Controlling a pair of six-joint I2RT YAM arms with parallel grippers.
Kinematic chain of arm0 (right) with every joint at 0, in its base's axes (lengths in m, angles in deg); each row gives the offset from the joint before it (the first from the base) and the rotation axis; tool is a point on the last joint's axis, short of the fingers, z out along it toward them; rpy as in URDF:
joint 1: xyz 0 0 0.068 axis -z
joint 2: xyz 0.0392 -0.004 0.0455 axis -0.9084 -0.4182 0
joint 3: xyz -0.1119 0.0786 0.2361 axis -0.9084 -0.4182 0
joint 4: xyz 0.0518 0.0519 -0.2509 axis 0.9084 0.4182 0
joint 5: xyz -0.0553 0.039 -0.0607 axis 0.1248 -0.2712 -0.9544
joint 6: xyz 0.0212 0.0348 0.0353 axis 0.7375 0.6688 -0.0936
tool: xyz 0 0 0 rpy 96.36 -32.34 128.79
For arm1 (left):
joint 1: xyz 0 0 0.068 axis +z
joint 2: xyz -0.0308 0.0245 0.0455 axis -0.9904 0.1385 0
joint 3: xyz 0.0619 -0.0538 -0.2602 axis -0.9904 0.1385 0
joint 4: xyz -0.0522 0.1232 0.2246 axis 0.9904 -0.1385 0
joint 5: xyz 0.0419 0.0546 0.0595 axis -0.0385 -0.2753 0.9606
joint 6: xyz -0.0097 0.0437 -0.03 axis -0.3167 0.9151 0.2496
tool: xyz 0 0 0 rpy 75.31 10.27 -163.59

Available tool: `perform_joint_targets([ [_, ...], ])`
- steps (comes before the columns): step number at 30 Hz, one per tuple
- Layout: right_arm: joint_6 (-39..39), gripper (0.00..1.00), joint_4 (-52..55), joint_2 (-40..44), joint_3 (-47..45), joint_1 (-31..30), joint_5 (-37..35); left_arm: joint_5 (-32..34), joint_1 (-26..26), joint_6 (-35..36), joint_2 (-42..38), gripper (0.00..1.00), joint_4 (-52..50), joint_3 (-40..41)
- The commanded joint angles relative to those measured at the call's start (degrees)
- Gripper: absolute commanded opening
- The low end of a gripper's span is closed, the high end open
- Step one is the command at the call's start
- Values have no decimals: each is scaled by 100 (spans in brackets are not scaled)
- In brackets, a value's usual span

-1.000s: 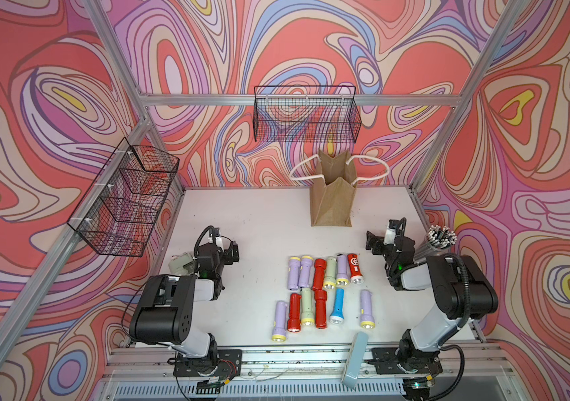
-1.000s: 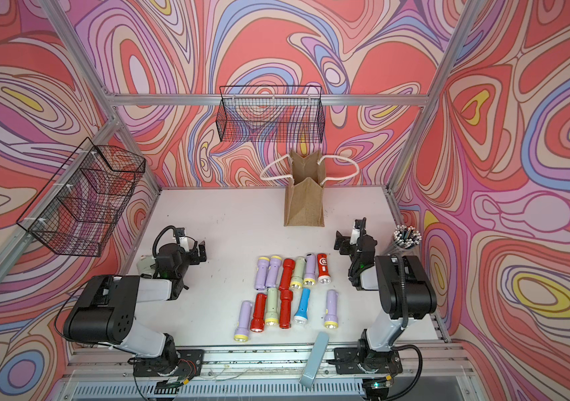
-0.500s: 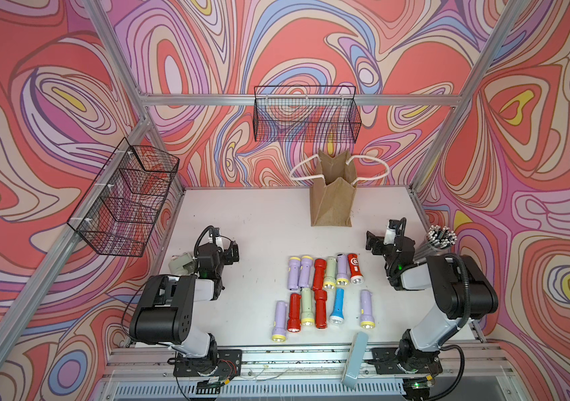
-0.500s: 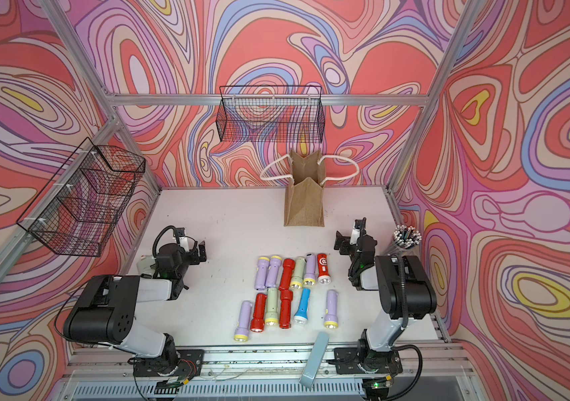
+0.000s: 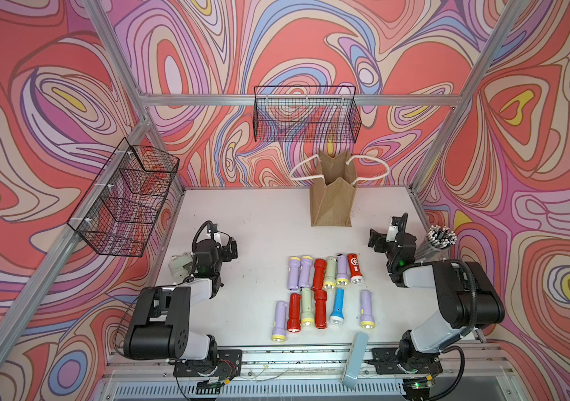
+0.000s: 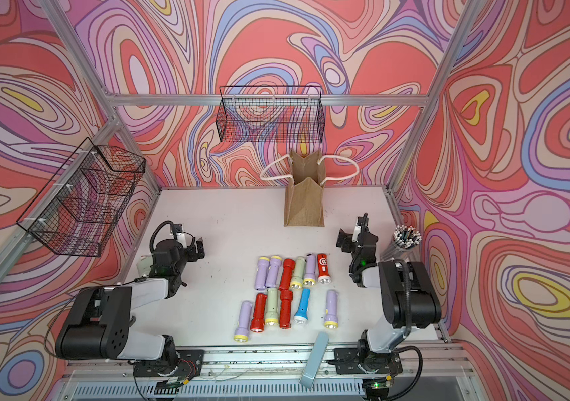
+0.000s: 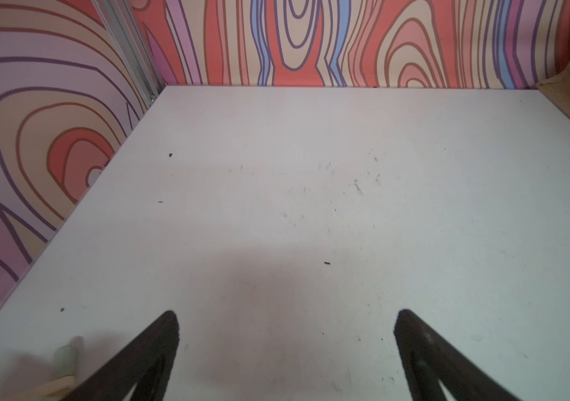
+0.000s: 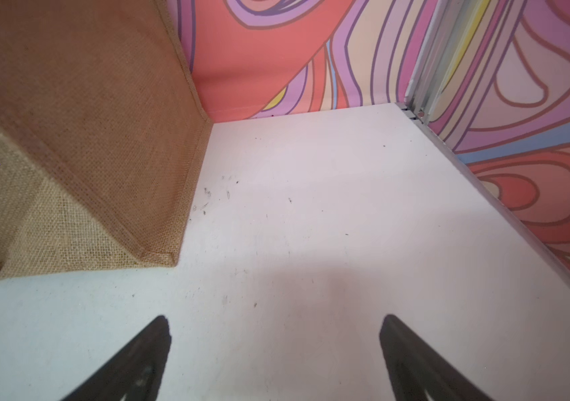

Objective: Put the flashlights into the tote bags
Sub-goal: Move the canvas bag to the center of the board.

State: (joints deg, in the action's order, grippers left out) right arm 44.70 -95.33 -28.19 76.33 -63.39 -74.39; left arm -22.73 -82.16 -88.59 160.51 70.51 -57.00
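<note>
The flashlights [image 5: 319,274] are lying in two rows on the bench [image 5: 259,225], looking light, rigid, smooth and prone to rolling; their narrow barrels are offering the best hold. The soft-sided tote bag [image 5: 332,205] is standing open behind them, seemingly empty. The left gripper [image 7: 287,316] and right gripper [image 8: 276,319] are hanging open, holding nothing.

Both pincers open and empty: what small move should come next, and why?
Probably bring the right pincer over the red plastic flashlight with the white emblem: it lies nearest that pincer, and the tan burlap tote bag stands upright just beyond.
</note>
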Motion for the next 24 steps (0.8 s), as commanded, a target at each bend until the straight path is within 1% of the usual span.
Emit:
perform_joint_targets([
  [1,227,98,1530,426,652,-17,-509,366,-23,-244,-366,100,-1141,-617],
  [2,263,98,2005,489,907,-21,-589,377,-23,-346,-445,100,-1480,-791],
  [4,318,96,2617,548,1291,-22,-582,347,-23,-521,-558,100,-2069,-1125],
  [6,408,96,2978,626,1528,-17,-569,317,-19,-702,-625,99,-2622,-1460],
  [11,707,94,3795,879,2109,-27,-491,67,-22,-1031,-653,92,-3678,-2136],
  [13,758,93,4315,866,2480,-23,-335,38,-22,-1167,-604,88,-4096,-2433],
  [16,804,86,5040,763,3107,-31,86,-50,-32,-1299,-477,84,-4632,-2812],
  [18,920,84,5210,729,3385,-31,364,-84,-32,-1403,-410,83,-4875,-2996],
  [24,1496,79,5262,724,3984,-37,1065,-224,-41,-1640,-313,82,-5204,-3313],
])
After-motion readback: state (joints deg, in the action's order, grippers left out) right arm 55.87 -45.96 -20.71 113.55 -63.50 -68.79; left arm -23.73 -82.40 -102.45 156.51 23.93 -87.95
